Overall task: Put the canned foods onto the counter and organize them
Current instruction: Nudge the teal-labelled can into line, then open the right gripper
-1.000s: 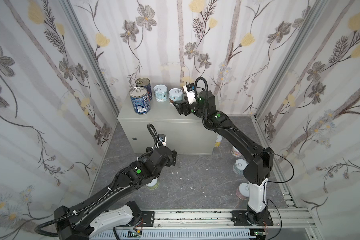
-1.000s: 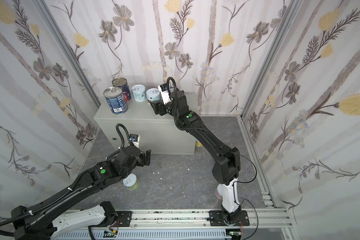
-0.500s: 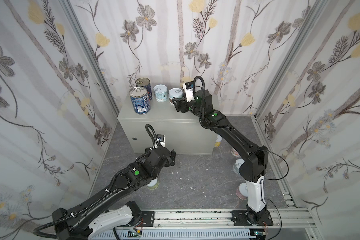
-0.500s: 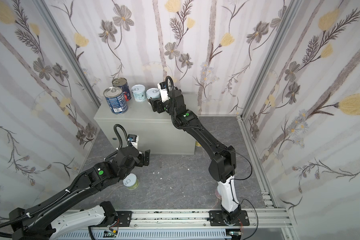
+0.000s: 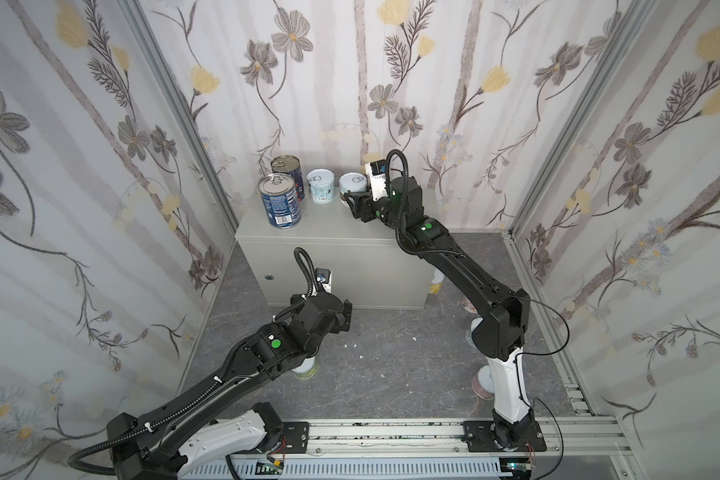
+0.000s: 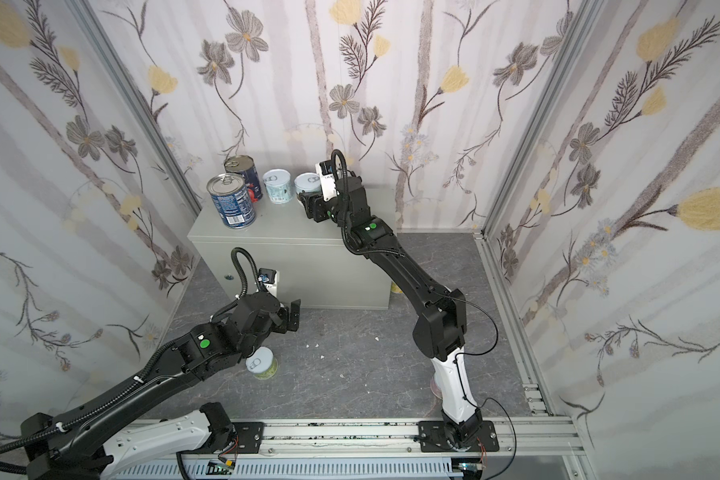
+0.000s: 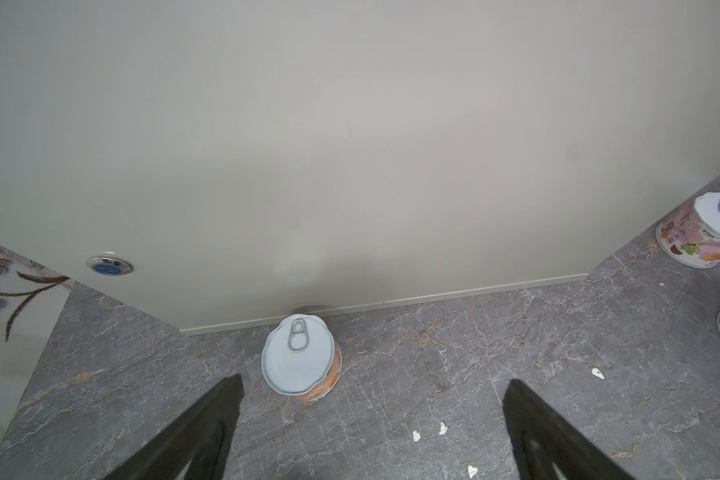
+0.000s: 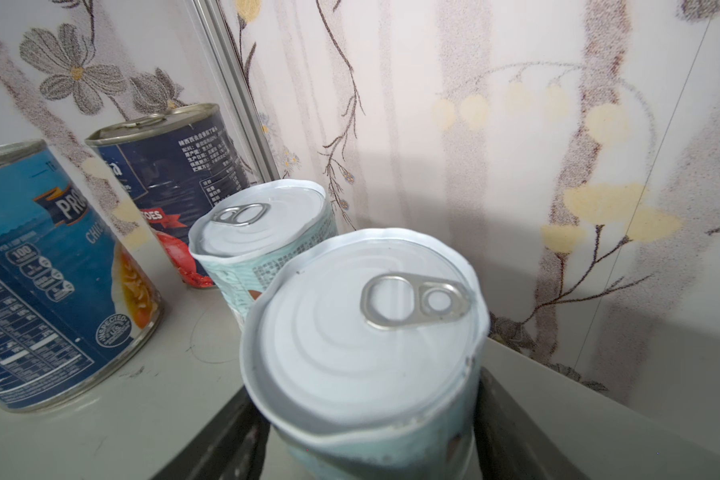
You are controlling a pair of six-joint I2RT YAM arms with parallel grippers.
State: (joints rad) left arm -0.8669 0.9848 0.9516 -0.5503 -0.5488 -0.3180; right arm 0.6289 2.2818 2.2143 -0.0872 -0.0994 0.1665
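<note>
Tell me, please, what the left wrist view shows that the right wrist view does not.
Only the left wrist view: the counter's front with its round lock, the grey floor, an orange-labelled can and a pink-labelled can standing there, ahead of the open left gripper. Only the right wrist view: two tall blue cans and two short cans on the counter's top, the nearest flanked by the right gripper. Both: the counter, floral wallpaper.

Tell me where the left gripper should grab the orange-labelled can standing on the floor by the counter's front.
Best grip the orange-labelled can across its round side wall, below the lid rim. It stands upright, lid up, with the counter close behind it, so come from the opposite side, where the open left gripper faces it.
</note>
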